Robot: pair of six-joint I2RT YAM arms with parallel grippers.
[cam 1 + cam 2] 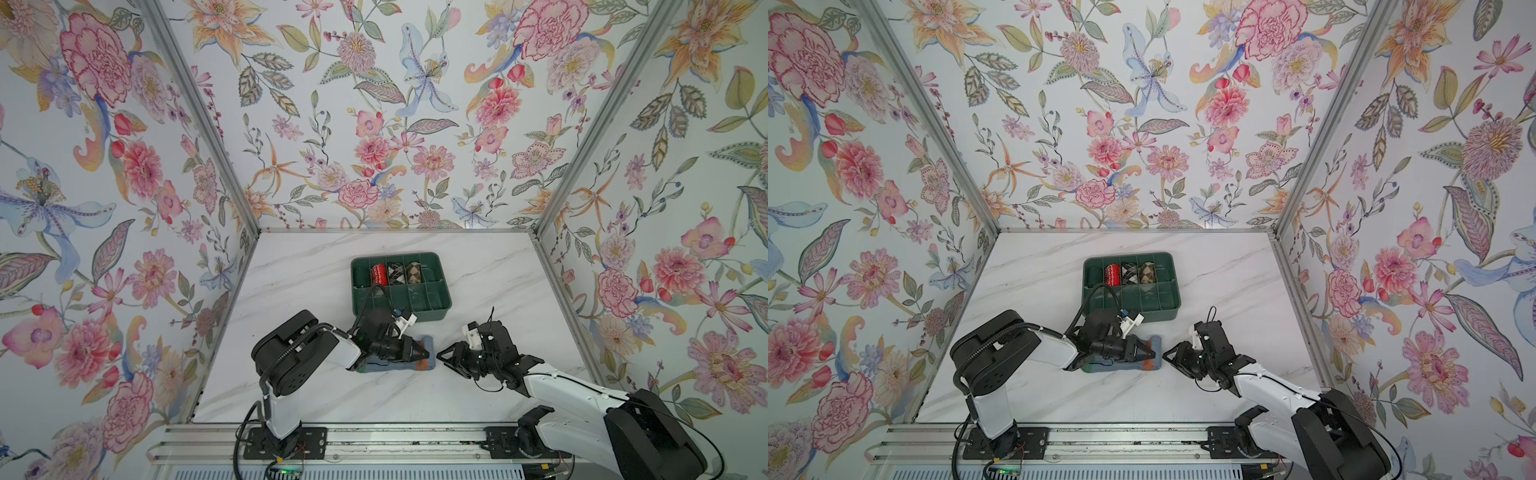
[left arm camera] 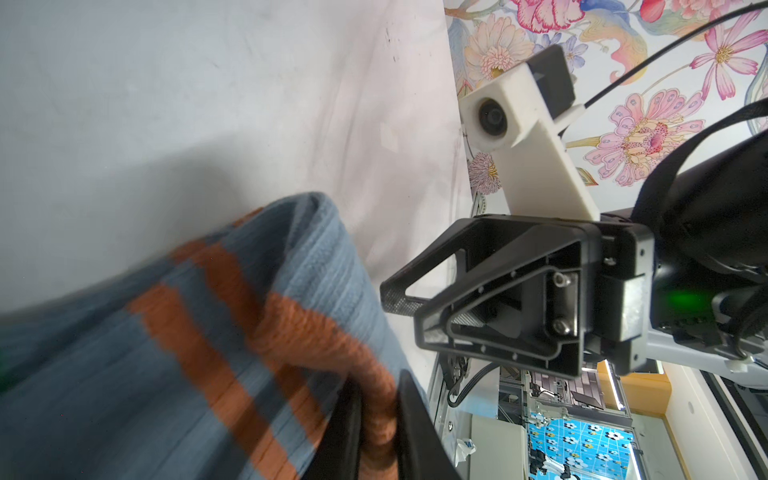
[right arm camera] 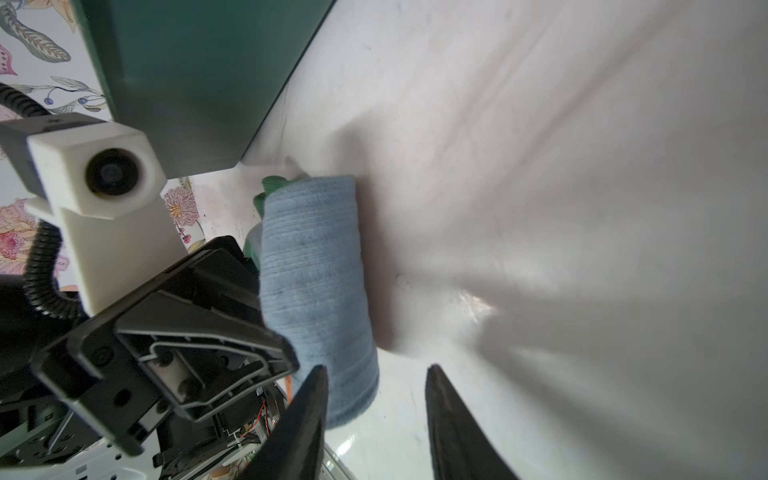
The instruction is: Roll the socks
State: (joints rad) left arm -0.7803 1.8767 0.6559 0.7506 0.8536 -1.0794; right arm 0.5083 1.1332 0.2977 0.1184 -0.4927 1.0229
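Observation:
The socks [image 1: 429,344] lie flat, grey-blue and ribbed with orange stripes, only their right end folded up, on the marble table, just in front of the green tray, in both top views. My left gripper [image 1: 424,354] reaches over the socks from the left. In the left wrist view it [image 2: 380,386] is shut on the orange cuff [image 2: 332,332] of the socks [image 2: 104,374]. My right gripper [image 1: 442,358] stands open just right of the socks, holding nothing. In the right wrist view the right gripper [image 3: 377,368] has one finger beside the end of the socks [image 3: 316,270], whose green toe [image 3: 274,185] pokes out at the far end.
A green divided tray [image 1: 445,291] sits behind the socks, holding a red patterned bundle [image 1: 378,274], a black-white argyle bundle [image 1: 395,273] and a brown argyle bundle [image 1: 412,272]. Flowered walls close in the table on three sides. A metal rail [image 1: 374,449] runs along the front.

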